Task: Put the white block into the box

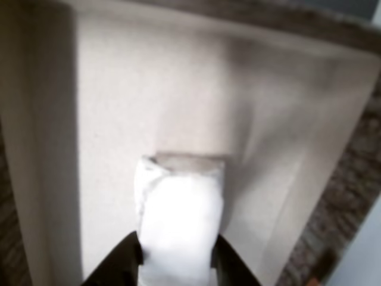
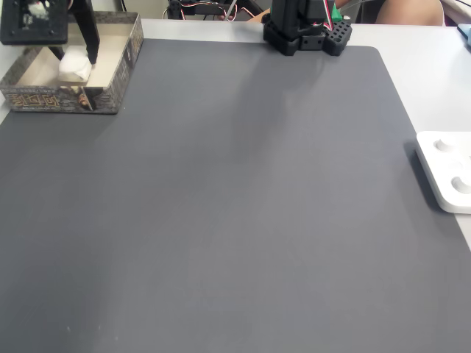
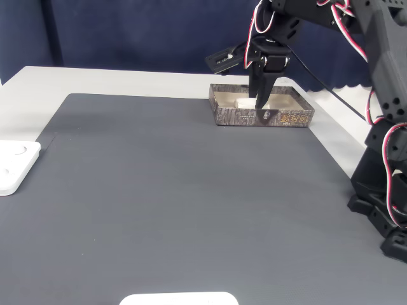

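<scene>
In the other view, the gripper (image 1: 177, 262) holds the white block (image 1: 180, 217) between its two dark jaws, closed on the block's sides near the bottom edge of the picture, with the pale floor of the box (image 1: 119, 107) spread out behind it and a speckled rim running along the far and right edges; whether the block touches the floor cannot be told here. The step in hand looks to be the placing itself, and the next move calls for the jaws to part and the arm to lift straight up, clear of the walls. In a fixed view, the box (image 2: 110, 81) sits at the far left corner of a dark grey mat (image 2: 243, 213), the block (image 2: 73, 66) a white patch inside it beneath the gripper (image 2: 87, 53), while a flat white device (image 2: 449, 180) lies at the mat's right edge on a pale table (image 2: 434, 81). In the other fixed view, the arm (image 3: 375, 57) reaches from the right over the box (image 3: 280, 116), which stands at the far side of the mat (image 3: 191, 190), with the gripper (image 3: 259, 101) dipped inside and the block (image 3: 245, 101) just showing; a dark blue curtain (image 3: 127, 32) closes off the room behind.
</scene>
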### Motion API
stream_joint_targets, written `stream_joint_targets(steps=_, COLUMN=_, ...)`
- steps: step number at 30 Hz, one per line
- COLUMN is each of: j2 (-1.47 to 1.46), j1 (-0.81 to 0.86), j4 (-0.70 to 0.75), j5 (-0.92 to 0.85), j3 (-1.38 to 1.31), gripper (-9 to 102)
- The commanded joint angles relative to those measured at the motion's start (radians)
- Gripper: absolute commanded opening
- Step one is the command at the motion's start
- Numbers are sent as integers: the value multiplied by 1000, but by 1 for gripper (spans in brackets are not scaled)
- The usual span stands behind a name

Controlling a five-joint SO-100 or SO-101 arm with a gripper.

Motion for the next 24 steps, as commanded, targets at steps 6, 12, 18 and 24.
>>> stream_joint_targets(steps=6, j2=40, j1=-2, j4=-5, j5=-31, j3=-31, gripper=3)
stream_joint_targets(steps=12, j2=44, j1=9, j4=-31, j5=-25, j3=-26, gripper=16)
stream_joint_targets(steps=18, j2=64, j1=6, j4=-61, j5=-2, j3=-8, gripper=26)
stream_joint_targets(steps=24, j2=97, j1=-3, j4=-91, j5=-11, j3=17, gripper=31)
